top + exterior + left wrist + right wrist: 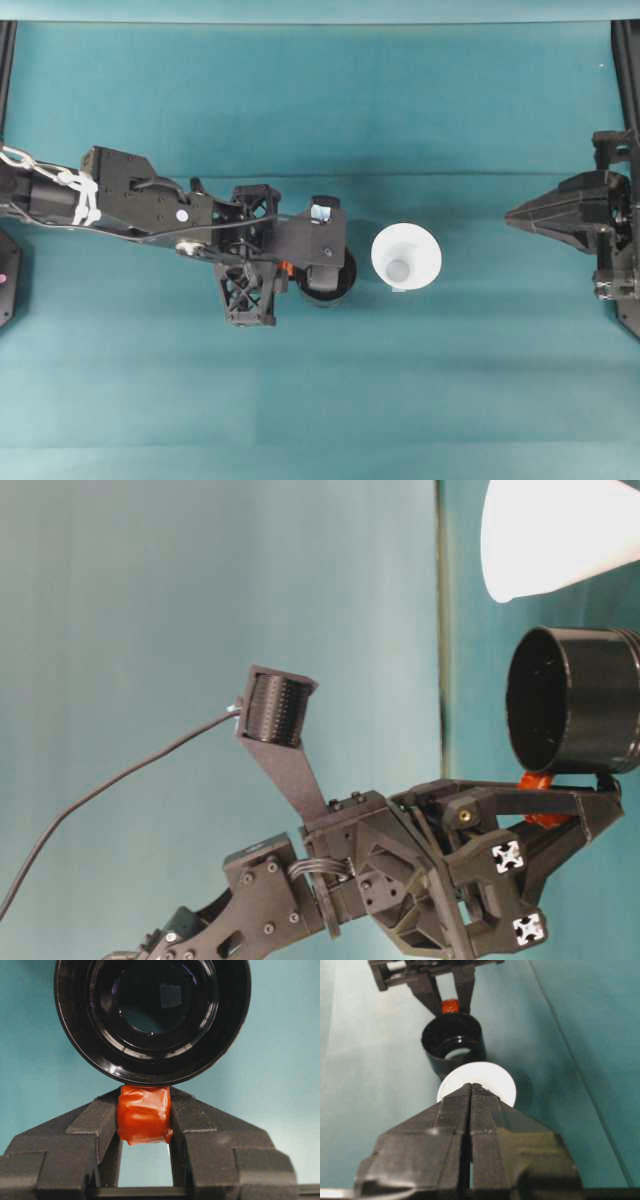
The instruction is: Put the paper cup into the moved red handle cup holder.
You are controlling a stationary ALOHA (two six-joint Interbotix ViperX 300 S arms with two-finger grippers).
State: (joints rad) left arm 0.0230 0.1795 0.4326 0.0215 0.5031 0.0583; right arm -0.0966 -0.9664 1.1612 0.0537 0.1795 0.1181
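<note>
just right of the red handle cup holder (335, 283) on the teal table (300, 400), the paper cup (406, 257) stands free, wide rim up. the left gripper (144, 1125) pinches the holder's red handle, presumably steadying it. the right gripper (470, 1091), jaws together, waits well apart; nothing blocks the path.
</note>
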